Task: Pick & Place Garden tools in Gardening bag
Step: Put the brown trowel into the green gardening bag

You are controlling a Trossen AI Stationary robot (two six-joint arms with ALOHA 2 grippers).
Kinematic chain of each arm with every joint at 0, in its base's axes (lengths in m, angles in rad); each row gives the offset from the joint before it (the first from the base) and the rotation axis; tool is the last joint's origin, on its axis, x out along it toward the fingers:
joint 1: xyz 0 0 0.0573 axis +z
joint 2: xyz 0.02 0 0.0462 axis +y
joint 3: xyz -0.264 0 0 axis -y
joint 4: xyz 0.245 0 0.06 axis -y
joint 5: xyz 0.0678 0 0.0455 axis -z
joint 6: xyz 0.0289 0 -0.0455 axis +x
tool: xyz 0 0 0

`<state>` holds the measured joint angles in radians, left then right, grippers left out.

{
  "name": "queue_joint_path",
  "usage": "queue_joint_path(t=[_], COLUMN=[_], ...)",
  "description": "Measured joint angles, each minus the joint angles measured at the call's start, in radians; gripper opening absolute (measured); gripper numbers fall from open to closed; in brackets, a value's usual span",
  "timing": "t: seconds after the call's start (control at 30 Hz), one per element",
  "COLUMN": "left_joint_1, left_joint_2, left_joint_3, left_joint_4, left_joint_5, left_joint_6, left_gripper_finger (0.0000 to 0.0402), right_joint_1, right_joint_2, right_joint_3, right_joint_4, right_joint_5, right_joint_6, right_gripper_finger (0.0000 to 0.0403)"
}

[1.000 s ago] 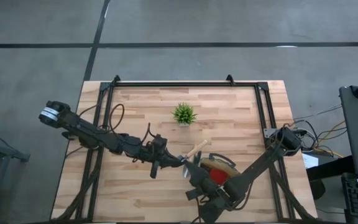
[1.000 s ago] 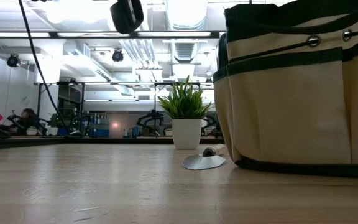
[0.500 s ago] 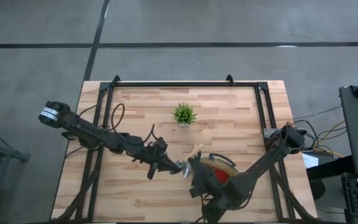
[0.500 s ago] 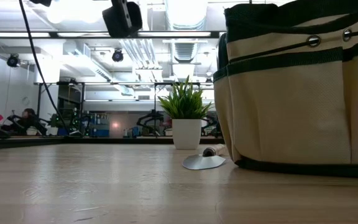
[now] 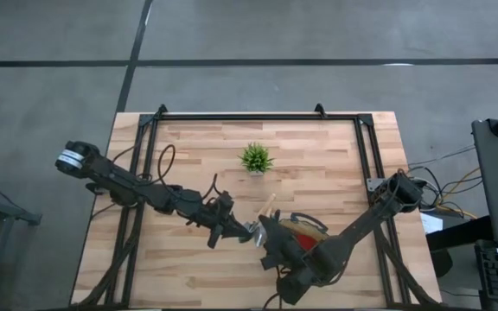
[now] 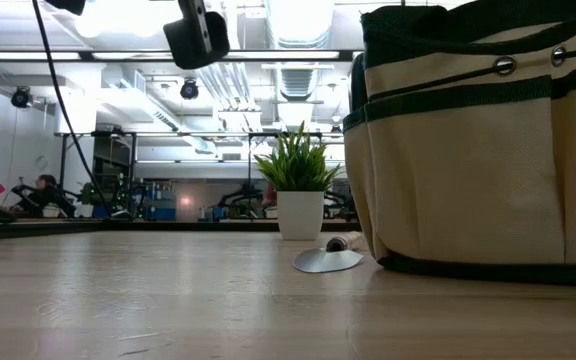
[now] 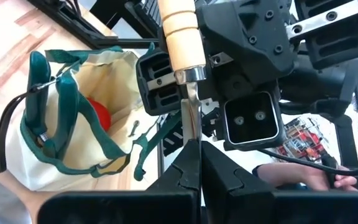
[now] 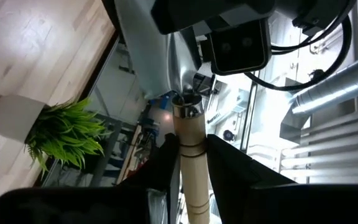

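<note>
1. The trowel (image 5: 263, 218) was held in the air just beside the bag (image 5: 311, 226), on the side nearest the plant (image 5: 255, 158), and not yet inside the bag.
2. Its long axis ran on a slant in the high view: the wooden handle pointed toward the plant, and the silver blade pointed away from it, toward the left gripper (image 5: 247, 230).
3. Both arms had it. In its wrist view the left gripper's fingers (image 7: 180, 174) were pressed together on the metal blade, seen edge-on, beyond the neck.
4. The right gripper (image 8: 189, 163) had its fingers on either side of the wooden handle, clamped on it as far as its wrist view showed. I judged this a handover between the arms, close beside the bag.
5. Progress: a red item (image 7: 98, 116) already lay inside the bag. A second trowel (image 6: 330, 257) lay on the table (image 6: 168, 300), against the bag's base on the plant side.
6. Shears were not visible in any view; whether they sat in the bag could not be told.
7. At least two trowels seemed left to go in.
</note>
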<state>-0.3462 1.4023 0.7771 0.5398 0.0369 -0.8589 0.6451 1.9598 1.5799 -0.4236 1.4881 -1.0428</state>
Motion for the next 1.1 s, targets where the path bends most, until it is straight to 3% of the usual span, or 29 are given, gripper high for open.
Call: queue_joint_path(t=[0.2, 0.7, 0.83, 1.0, 1.1], left_joint_1=[-0.001, -0.007, -0.007, -0.007, -0.007], left_joint_2=[0.007, 0.009, 0.009, 0.007, 0.006], left_joint_3=[0.001, 0.002, 0.002, 0.002, 0.002], left_joint_4=[-0.002, 0.003, 0.003, 0.018, 0.031], left_joint_5=[0.01, 0.055, 0.051, 0.053, 0.059], left_joint_6=[0.009, 0.012, 0.013, 0.001, 0.018], left_gripper_finger=[0.0002, 0.0001, 0.0001, 0.0007, 0.0018], right_joint_1=[-0.004, -0.027, -0.026, -0.025, -0.025], right_joint_2=[0.001, -0.006, -0.007, -0.006, -0.005], right_joint_3=[0.0, 0.0, 0.0, -0.001, -0.002], right_joint_4=[0.009, 0.014, 0.015, 0.005, 0.007], right_joint_5=[-0.009, -0.026, -0.026, -0.027, -0.028], right_joint_6=[-0.001, 0.016, 0.055, 0.06, 0.066], right_gripper_finger=[0.0073, 0.0135, 0.0121, 0.0061, 0.0054])
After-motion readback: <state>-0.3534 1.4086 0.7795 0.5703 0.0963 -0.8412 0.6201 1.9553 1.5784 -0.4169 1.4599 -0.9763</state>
